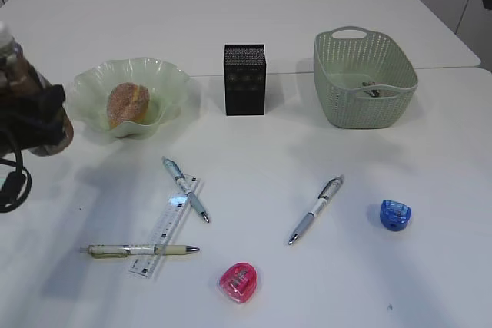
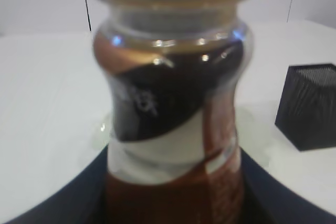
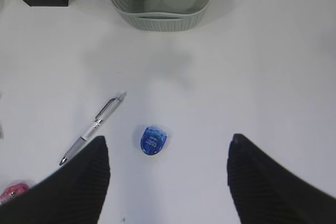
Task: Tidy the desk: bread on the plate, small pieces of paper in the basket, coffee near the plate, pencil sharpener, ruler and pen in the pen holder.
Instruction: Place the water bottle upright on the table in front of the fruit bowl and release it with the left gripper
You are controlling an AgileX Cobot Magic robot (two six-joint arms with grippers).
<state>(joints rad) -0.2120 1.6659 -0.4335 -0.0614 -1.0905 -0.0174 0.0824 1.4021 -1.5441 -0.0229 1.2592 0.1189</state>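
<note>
While the basket [image 1: 365, 78] already holds paper scraps and the plate [image 1: 173, 82] the bread [image 1: 127, 104], the left gripper [image 1: 31, 117] clasps the coffee [image 2: 170, 124] beside the plate; the right gripper [image 3: 168, 174] hangs spread over the blue sharpener [image 3: 153, 140]. Pens, ruler [image 1: 165, 228], and sharpeners remain outside the pen holder [image 1: 244, 79].

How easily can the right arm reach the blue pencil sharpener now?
Probably yes. The right tool is open and hangs above the blue pencil sharpener, which lies alone on the desk. The nearest pen lies apart from it, so nothing seems to block the way down.
</note>
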